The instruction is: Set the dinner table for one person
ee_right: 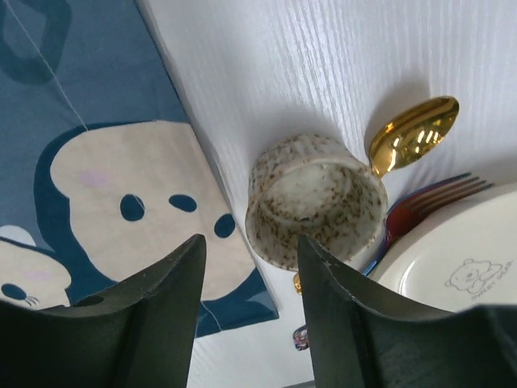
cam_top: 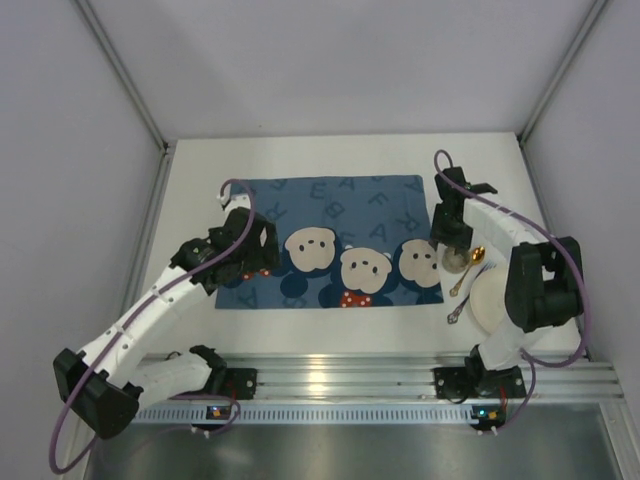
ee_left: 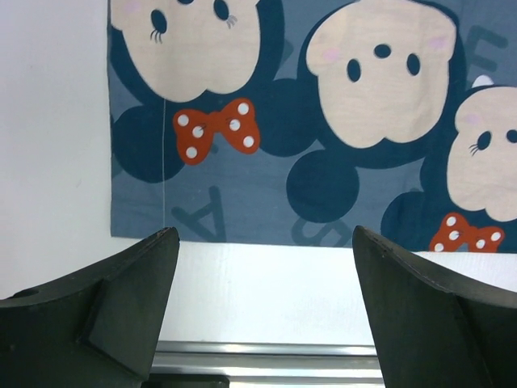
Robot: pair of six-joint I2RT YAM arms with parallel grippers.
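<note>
The white dinner table (cam_top: 320, 155) carries a dark blue cartoon-mouse placemat (cam_top: 330, 205) at its middle. A speckled cream cup (ee_right: 315, 198) stands on the table just right of the placemat's right edge; it also shows in the top view (cam_top: 455, 259). A gold spoon (ee_right: 412, 133), a dark fork (ee_right: 428, 202) and a white plate (ee_right: 452, 259) lie right of the cup. My right gripper (ee_right: 250, 242) is half open and closing on the cup. My left gripper (ee_left: 265, 238) is open and empty over the placemat's near left edge.
The aluminium rail (cam_top: 330, 375) runs along the table's near edge. Grey walls (cam_top: 330, 60) enclose the table on three sides. The plate (cam_top: 490, 300) sits near the right arm's base.
</note>
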